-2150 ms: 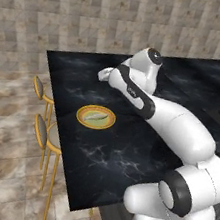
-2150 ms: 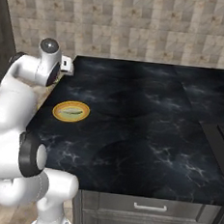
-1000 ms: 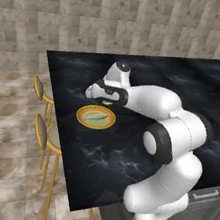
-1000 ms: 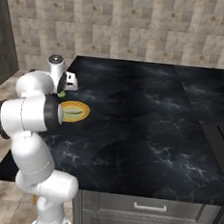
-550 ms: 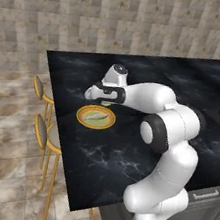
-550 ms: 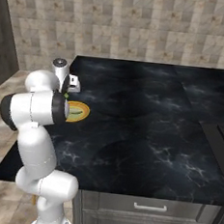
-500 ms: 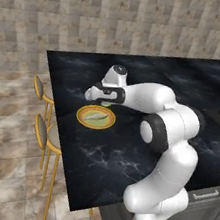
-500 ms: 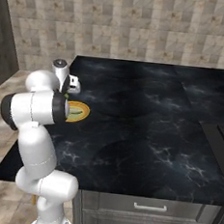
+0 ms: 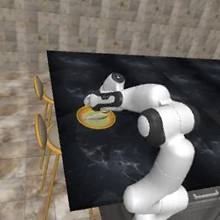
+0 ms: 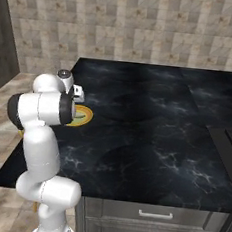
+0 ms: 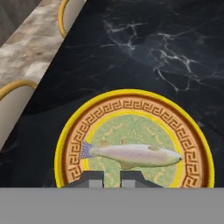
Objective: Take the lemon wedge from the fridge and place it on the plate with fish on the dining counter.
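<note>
From the left base view I have the gripper low over the plate with fish near the stool-side edge of the dining counter; I judge this the placing step. From the right base view my own arm covers most of the plate. In the hand view the fingertips sit close together just short of the fish; I cannot see the lemon wedge, nor tell if it is held. Next comes release above the plate; stools beside the counter don't obstruct.

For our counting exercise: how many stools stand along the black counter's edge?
2. One stool stands farther along the counter edge, beyond the plate; the other stool stands nearer the camera. More may be hidden behind the counter.
</note>
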Robot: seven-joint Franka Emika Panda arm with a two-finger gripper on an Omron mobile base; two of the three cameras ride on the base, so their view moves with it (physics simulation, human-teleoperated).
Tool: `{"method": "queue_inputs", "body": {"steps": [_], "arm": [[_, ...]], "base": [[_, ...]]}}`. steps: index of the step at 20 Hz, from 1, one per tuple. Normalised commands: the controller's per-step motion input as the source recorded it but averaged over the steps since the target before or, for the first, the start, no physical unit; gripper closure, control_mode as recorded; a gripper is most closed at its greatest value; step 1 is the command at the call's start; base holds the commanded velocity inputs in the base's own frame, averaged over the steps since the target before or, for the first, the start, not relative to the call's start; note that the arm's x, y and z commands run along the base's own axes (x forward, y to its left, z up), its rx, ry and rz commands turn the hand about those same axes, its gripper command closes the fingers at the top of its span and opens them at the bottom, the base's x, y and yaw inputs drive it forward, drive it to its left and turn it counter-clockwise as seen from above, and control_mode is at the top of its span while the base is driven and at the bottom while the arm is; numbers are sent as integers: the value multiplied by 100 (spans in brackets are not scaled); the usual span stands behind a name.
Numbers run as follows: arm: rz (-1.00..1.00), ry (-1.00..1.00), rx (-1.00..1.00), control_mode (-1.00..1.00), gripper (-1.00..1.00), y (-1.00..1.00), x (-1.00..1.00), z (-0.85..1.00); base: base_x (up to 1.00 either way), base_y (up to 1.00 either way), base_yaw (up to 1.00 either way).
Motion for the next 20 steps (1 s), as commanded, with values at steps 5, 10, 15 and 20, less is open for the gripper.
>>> {"method": "queue_inputs", "body": {"steps": [5,10,15,20], "arm": [[0,0,0,-100,100,0,36,-26],[0,0,-1,-100,100,1,36,-25],[0,0,0,-100,100,6,35,-16],[0,0,0,-100,100,12,42,-5]], "base": [[0,0,0],[0,0,0],[0,0,0],[0,0,0]]}}
